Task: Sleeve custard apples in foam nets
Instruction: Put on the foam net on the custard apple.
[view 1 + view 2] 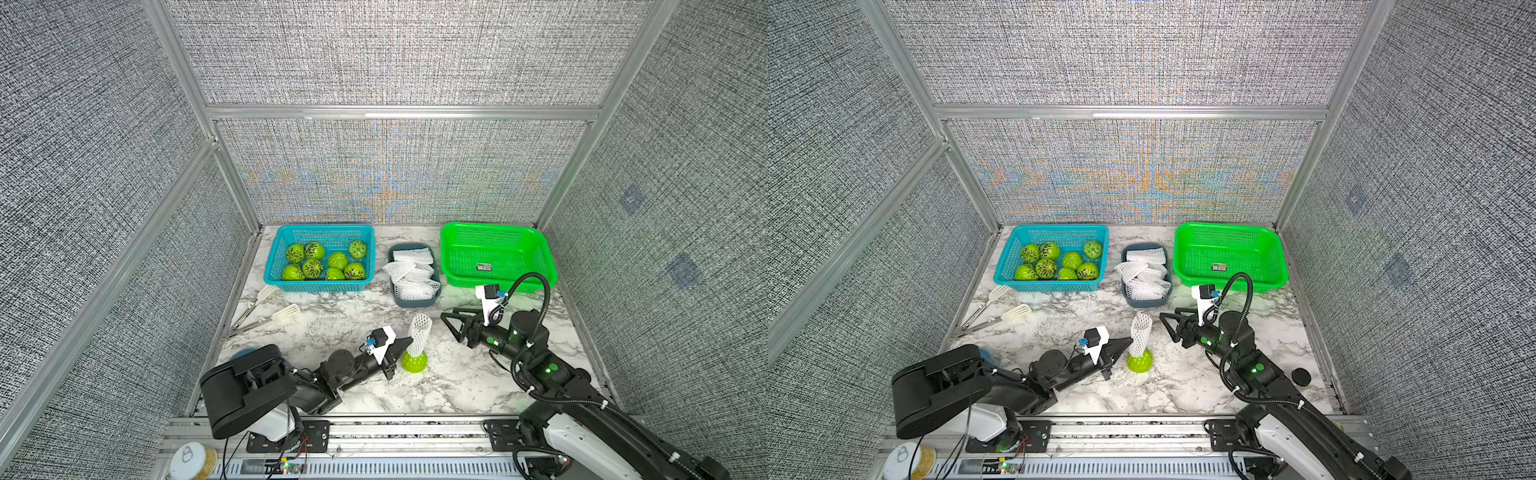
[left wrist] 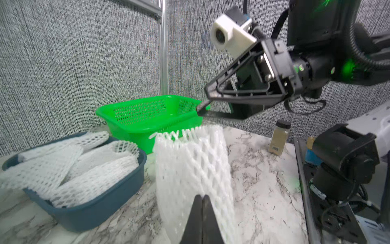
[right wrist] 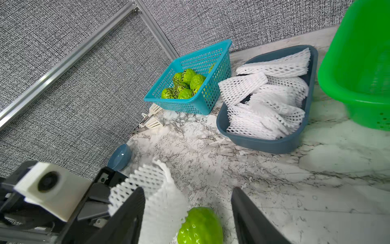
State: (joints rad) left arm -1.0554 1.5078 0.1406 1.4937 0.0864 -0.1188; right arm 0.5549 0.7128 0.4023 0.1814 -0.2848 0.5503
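Marble tabletop [image 1: 457, 386] inside a grey-walled cell: the left gripper [image 1: 409, 341] is clenched on the lower end of a white foam net [image 1: 419, 332], which stands upright from its tips onto a custard apple [image 1: 414, 363] resting just below them. Across the net and apart from it, the right gripper [image 1: 447, 312] hangs with jaws spread, holding nothing. Beyond it lie a grey-blue tray [image 1: 411, 303] of spare foam nets [image 1: 411, 270] and a green basket [image 1: 498, 235]. Far beyond the left gripper, eight custard apples [image 1: 312, 268] fill a blue basket [image 1: 320, 286].
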